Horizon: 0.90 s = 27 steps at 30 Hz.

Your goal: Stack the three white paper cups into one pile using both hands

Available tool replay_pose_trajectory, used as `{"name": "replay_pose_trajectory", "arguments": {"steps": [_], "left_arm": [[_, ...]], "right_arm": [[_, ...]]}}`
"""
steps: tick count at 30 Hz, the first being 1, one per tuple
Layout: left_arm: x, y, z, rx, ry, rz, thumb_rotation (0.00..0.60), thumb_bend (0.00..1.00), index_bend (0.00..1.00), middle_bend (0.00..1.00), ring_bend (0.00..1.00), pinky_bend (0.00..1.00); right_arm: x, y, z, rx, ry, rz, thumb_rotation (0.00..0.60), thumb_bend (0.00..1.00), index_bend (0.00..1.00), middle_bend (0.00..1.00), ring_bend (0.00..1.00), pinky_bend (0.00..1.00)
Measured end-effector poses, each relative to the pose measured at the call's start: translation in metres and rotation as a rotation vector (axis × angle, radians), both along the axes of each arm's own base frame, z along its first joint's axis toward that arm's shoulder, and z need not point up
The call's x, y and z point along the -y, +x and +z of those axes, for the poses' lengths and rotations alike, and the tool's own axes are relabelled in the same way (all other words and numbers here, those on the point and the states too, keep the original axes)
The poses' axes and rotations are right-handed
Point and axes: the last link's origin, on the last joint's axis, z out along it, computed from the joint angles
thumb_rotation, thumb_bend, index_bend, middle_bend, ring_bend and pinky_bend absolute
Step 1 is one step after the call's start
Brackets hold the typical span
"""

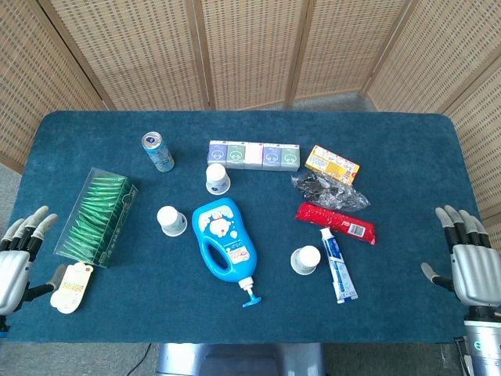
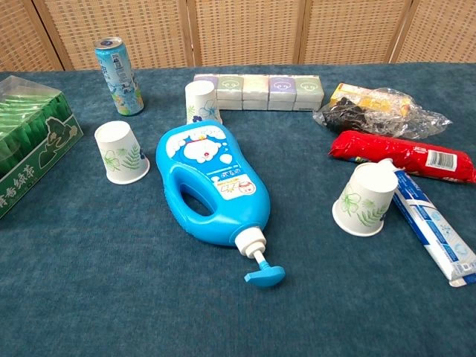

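Observation:
Three white paper cups with green leaf prints stand upside down and apart on the blue table. One cup (image 1: 218, 178) (image 2: 201, 102) is at the back, near the row of small boxes. A second cup (image 1: 170, 220) (image 2: 121, 152) stands left of the blue pump bottle. The third cup (image 1: 306, 259) (image 2: 364, 198) sits to the right, beside the toothpaste box. My left hand (image 1: 19, 254) hovers open over the table's left edge. My right hand (image 1: 472, 259) is open at the right edge. Both hands are far from the cups and absent from the chest view.
A blue pump bottle (image 1: 224, 238) (image 2: 206, 181) lies between the cups. Around them are a drink can (image 1: 157, 151), a row of small boxes (image 1: 254, 154), a green tea-bag box (image 1: 96, 215), a red packet (image 1: 337, 222), a toothpaste box (image 1: 338, 265), a dark bag (image 1: 329, 190) and a yellow carton (image 1: 331, 162).

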Motion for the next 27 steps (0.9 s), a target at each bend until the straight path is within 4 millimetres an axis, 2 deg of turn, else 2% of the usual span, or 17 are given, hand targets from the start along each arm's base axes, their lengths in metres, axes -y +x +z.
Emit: {"name": "replay_pose_trajectory", "arguments": {"steps": [16, 22, 27], "left_arm": [[-0.006, 0.001, 0.0, -0.01, -0.024, -0.008, 0.6, 0.42, 0.04, 0.03, 0.0, 0.02], [-0.015, 0.004, -0.003, -0.032, -0.065, -0.018, 0.6, 0.42, 0.04, 0.02, 0.0, 0.03], [-0.03, 0.01, -0.012, -0.062, -0.133, -0.032, 0.6, 0.42, 0.04, 0.02, 0.0, 0.03]], "right_arm": [[-0.001, 0.001, -0.003, 0.011, 0.003, 0.0, 0.6, 0.23, 0.0, 0.02, 0.0, 0.13], [-0.001, 0.002, -0.002, 0.01, 0.003, -0.002, 0.6, 0.23, 0.0, 0.02, 0.0, 0.13], [-0.003, 0.0, -0.001, 0.014, 0.005, -0.009, 0.6, 0.23, 0.0, 0.02, 0.0, 0.13]]}}
